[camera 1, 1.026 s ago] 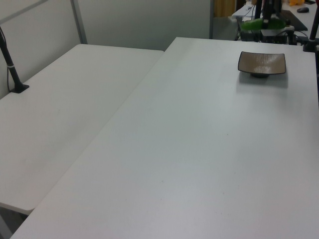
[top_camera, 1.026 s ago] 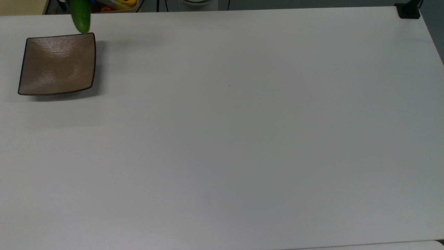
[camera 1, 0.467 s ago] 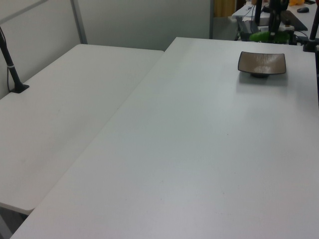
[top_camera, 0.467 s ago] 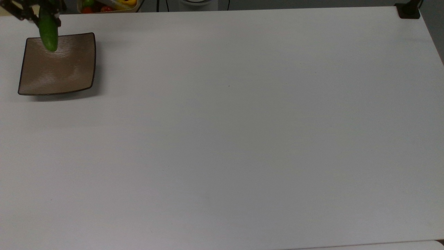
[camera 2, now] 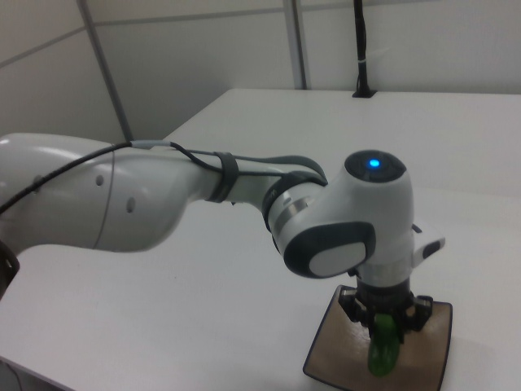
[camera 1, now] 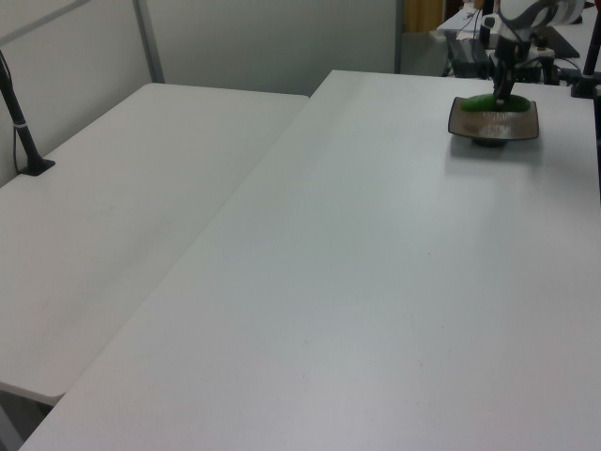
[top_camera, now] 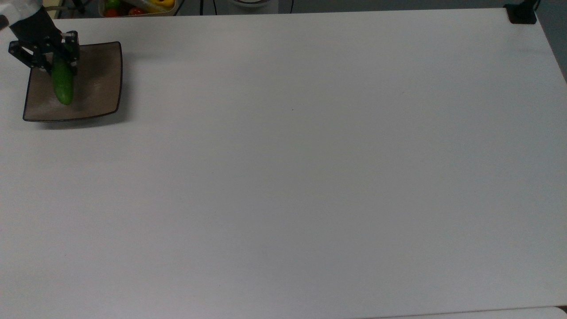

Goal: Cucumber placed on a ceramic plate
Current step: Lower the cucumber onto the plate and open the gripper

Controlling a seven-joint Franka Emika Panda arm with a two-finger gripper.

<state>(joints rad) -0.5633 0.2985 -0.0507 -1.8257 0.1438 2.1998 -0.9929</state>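
You see a smooth, waxy-skinned cucumber (top_camera: 63,83) over a glossy glazed ceramic plate (top_camera: 97,84), on a matt white table (top_camera: 310,168); the arm (camera 2: 163,195) is glossy plastic.

The end effector (top_camera: 56,56) covered the cucumber's (top_camera: 63,84) upper end and the ceramic plate's (top_camera: 95,84) top-left corner in the top view.

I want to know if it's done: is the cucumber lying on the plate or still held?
Held: the gripper is shut on the cucumber over the plate. Whether its tip touches, cannot tell.
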